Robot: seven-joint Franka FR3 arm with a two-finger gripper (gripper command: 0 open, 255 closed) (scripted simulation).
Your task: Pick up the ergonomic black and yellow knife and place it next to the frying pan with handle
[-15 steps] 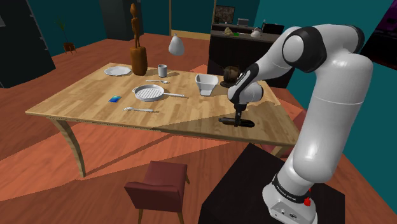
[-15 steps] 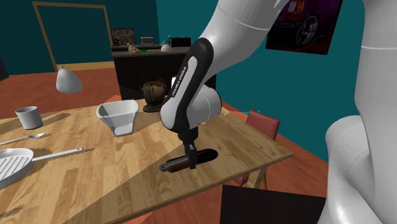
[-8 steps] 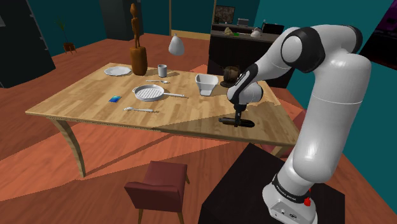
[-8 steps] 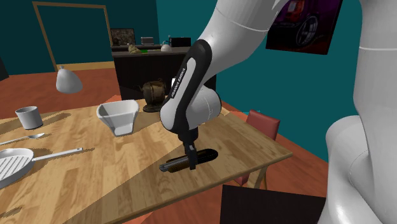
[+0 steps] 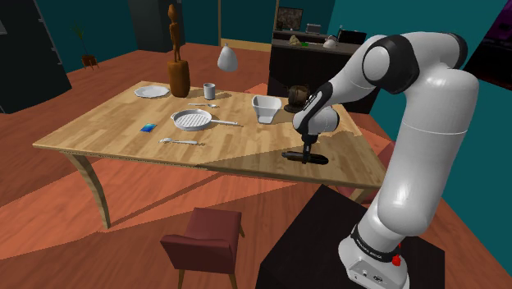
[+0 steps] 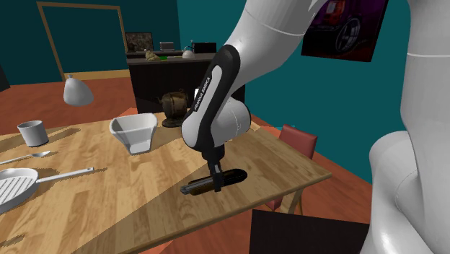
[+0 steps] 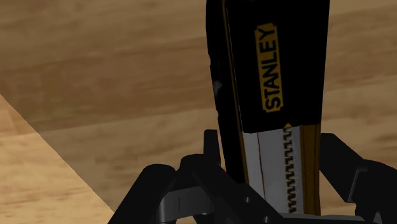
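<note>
nothing has shifted since the earlier frame. the gripper (image 5: 306,155) clasps the sideways-lying knife (image 5: 292,154) across its width on the table (image 5: 107,123), right of centre in the shoulder view; the frying pan (image 5: 191,121) sits well apart, toward upper left.

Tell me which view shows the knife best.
The wrist view: the knife shows close, its black and yellow body and STANLEY lettering legible. The shoulder and second exterior views show it as a small dark bar.
</note>
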